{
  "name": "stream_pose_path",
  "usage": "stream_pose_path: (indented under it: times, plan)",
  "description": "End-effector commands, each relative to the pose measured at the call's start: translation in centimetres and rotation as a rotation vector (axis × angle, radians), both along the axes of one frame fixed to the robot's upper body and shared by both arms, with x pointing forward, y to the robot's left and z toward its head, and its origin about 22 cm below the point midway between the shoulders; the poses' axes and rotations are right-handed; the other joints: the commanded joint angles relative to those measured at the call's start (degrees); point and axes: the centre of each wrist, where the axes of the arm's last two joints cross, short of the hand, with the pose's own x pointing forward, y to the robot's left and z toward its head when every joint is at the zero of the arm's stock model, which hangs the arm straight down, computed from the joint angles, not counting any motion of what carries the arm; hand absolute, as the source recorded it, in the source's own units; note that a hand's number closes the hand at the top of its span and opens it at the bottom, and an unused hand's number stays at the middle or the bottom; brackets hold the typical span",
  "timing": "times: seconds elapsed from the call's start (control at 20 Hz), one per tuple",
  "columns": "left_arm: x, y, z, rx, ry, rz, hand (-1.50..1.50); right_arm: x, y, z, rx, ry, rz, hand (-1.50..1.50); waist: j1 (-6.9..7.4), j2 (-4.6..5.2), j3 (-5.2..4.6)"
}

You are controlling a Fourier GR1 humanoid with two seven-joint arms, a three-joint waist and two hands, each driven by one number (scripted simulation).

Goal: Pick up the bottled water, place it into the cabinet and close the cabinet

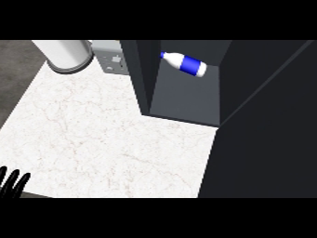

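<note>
The bottled water [184, 63] lies tilted inside the dark cabinet [188, 100], and no hand holds it. It looks light, hard and slippery; its middle is the best place to grab. The left robot hand [5, 182] rests at the surface [106, 139] edge, fingers straight.

White marble counter [106, 135], grey floor [3, 79]

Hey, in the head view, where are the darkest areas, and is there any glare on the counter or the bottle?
Head view: the open cabinet interior and its door are the darkest, nearly featureless; the marble counter is evenly lit with no glare or cast shadows; the bottled water inside stays bright and readable; the left hand shows as a black shape at the lower left.
</note>
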Motion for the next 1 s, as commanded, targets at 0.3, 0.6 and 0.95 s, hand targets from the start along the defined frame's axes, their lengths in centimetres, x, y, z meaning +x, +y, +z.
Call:
stream_pose_path:
  times: [0.3,0.6,0.95]
  plan:
    - [0.5,1.3,1.0,0.002,-0.022,-0.029,-1.50,1.3,3.0,-0.6,-0.069,0.084,0.038,1.50,1.12,0.74,-0.14]
    - [1.3,2.1,2.0,0.009,-0.045,-0.033,-1.50,2.1,3.2,-1.1,-0.017,0.153,-0.003,1.50,1.51,1.42,-0.03]
    - [1.9,2.7,2.9,0.019,-0.061,-0.042,-1.50,4.6,4.7,-2.3,0.074,0.283,-0.010,1.50,2.29,1.88,0.25]
